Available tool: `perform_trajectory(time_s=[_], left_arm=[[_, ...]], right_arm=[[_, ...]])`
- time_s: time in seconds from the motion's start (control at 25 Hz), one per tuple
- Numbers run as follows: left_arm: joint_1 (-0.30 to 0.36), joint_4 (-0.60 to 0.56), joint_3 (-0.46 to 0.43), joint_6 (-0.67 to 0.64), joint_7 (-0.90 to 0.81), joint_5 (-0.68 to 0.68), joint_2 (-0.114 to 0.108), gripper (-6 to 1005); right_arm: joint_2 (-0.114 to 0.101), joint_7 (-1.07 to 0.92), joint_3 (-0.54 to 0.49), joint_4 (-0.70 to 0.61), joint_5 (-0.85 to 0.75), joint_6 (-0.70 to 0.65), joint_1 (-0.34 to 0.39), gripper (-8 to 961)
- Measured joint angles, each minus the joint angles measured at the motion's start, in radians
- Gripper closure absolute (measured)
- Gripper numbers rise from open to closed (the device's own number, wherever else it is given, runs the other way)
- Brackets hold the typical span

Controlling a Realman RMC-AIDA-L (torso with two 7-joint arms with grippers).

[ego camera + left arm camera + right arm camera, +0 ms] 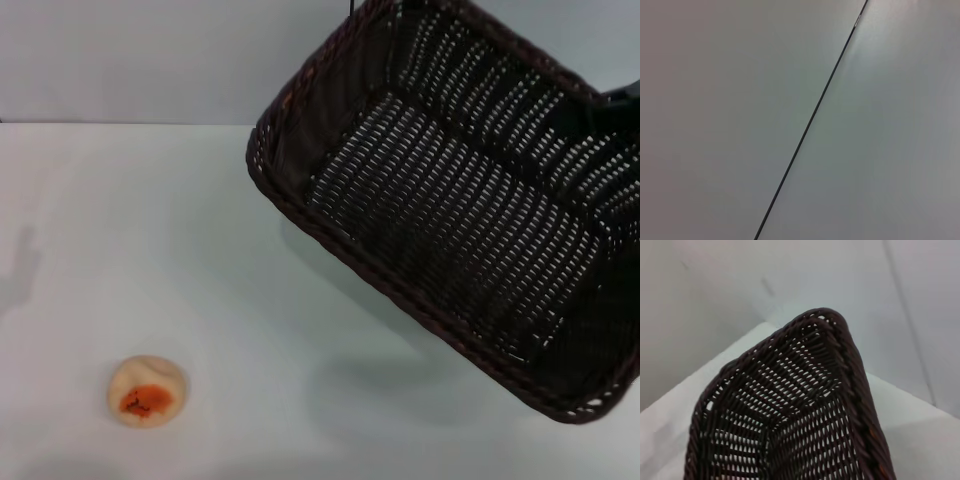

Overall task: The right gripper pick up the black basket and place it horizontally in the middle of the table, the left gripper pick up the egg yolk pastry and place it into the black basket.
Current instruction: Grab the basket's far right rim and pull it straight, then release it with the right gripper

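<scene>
The right end effector (618, 108) carried the tilted black basket (450, 200) above the tabletop (150, 220) for placement (finger state hidden), pastry (147, 390) well apart.

black basket (455, 215): dark wicker, tilted, raised off table, right | egg yolk pastry (147, 391): orange-topped, near-left on table (200, 250)

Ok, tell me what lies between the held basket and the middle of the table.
Nothing visible does. The black basket hangs tilted over the table's right side, with the right gripper at its far rim. The middle is bare white surface; the egg yolk pastry sits apart, near the front left.
</scene>
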State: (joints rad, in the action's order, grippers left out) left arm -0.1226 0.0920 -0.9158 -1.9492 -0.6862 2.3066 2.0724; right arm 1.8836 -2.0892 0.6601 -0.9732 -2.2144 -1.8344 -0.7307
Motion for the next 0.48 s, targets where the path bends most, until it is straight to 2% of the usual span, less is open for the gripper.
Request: perform_trajectory(time_s=[0.16, 0.48], left_arm=[[-0.001, 0.0, 0.0, 0.004, 0.001, -0.001, 0.0, 276], [0.009, 0.0, 0.0, 0.01, -0.007, 0.003, 0.0, 277]], right_arm=[[-0.007, 0.114, 0.028, -0.01, -0.036, -0.076, -0.052, 776], [-0.005, 0.246, 0.135, -0.011, -0.073, -0.087, -0.127, 776]])
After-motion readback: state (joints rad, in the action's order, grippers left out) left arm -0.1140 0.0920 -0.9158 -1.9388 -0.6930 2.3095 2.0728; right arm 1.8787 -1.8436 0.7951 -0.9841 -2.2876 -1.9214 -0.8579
